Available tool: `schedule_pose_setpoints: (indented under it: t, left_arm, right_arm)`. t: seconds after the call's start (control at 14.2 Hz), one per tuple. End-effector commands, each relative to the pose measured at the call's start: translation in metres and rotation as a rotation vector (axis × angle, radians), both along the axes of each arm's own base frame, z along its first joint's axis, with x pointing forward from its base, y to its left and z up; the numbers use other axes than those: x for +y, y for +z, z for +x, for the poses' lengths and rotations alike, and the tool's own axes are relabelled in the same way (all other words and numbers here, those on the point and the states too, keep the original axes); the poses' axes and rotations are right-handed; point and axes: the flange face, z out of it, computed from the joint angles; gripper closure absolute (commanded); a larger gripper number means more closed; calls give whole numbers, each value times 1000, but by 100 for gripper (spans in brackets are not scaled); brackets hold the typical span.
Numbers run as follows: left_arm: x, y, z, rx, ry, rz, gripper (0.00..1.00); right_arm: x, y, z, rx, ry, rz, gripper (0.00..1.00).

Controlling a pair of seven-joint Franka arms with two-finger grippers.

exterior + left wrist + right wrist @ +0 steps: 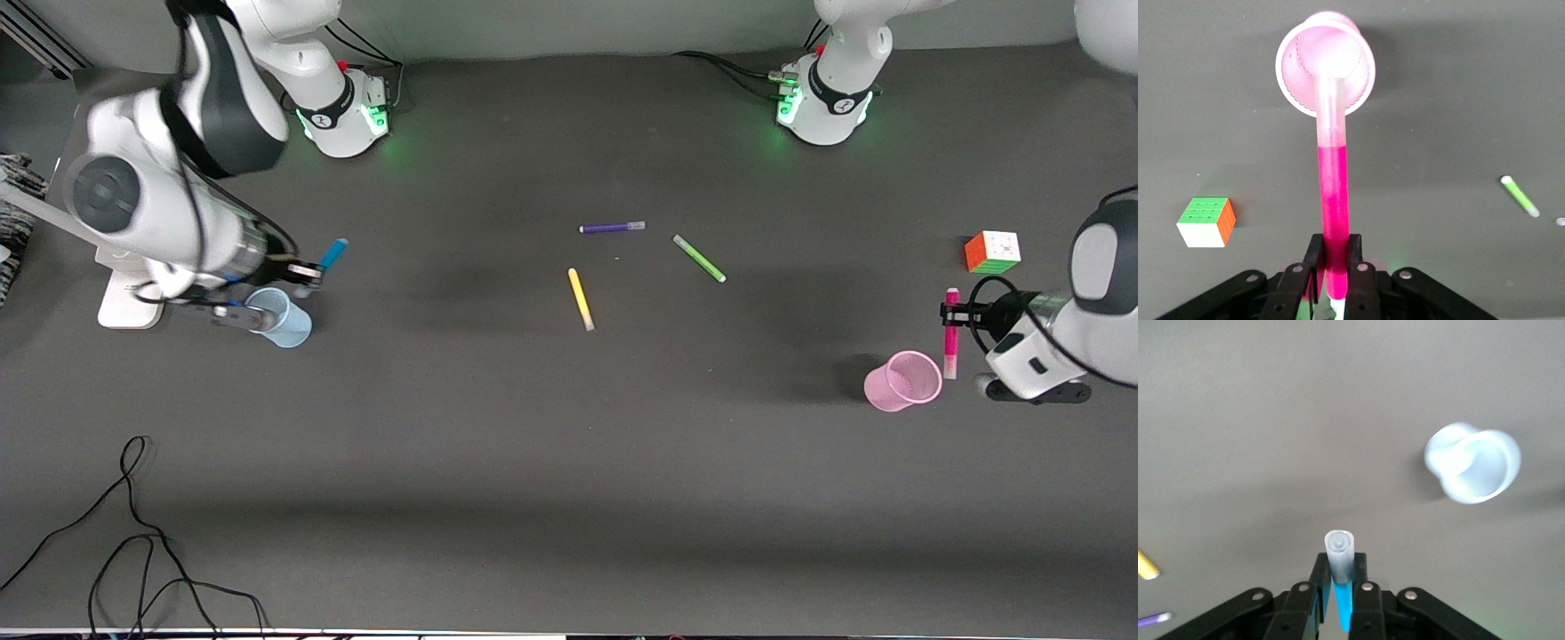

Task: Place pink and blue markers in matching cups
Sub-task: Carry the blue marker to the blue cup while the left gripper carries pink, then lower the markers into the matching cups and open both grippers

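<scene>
Dark counter (533,427): left claw (1335,257) grips the pink marker (1333,200), seemingly over the pink cup (1295,80); lower it. Right claw (1340,583), holding the blue marker (1340,553), must centre over the blue cup (1475,463).

Right gripper (1340,577) clamps blue marker (1341,577); blue cup (1473,463) apart

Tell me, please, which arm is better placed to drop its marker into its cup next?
Probably the left. The left gripper holds the pink marker with its tip at the pink cup; the right gripper holds the blue marker off beside the blue cup.
</scene>
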Motion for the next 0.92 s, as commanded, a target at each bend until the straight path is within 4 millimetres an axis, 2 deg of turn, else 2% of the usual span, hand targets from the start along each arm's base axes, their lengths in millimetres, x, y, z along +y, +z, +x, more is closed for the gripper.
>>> schedule_pose_setpoints:
  t: [0.0, 0.14, 0.21, 0.42, 0.56, 0.63, 0.7, 0.77, 0.85]
  left_arm:
    - [2, -33, 22, 80, -21, 20, 97]
    - [5, -59, 24, 123, -24, 24, 97]
    - [5, -72, 25, 136, -25, 25, 96]
    - [4, -105, 26, 171, -26, 51, 96]
    - [4, -112, 28, 162, -25, 51, 96]
    - [4, -116, 28, 163, -24, 51, 93]
    - [3, -119, 28, 165, -28, 47, 73]
    - [4, -119, 29, 163, -35, 48, 26]
    - [4, -119, 29, 163, -42, 45, 1]
  right_arm:
    - [-26, 25, -25, -104, 105, -53, 100]
    - [-57, 19, -51, -204, 159, -50, 100]
    - [-66, 14, -58, -229, 181, -40, 100]
    - [-105, 1, -55, -314, 271, -57, 100]
    - [-126, -23, -55, -365, 310, -50, 100]
    - [-134, -42, -60, -379, 308, -44, 100]
    - [-142, -65, -66, -399, 296, -40, 100]
    - [-141, -85, -69, -432, 298, -40, 100]
    - [-139, -99, -70, -457, 304, -44, 100]
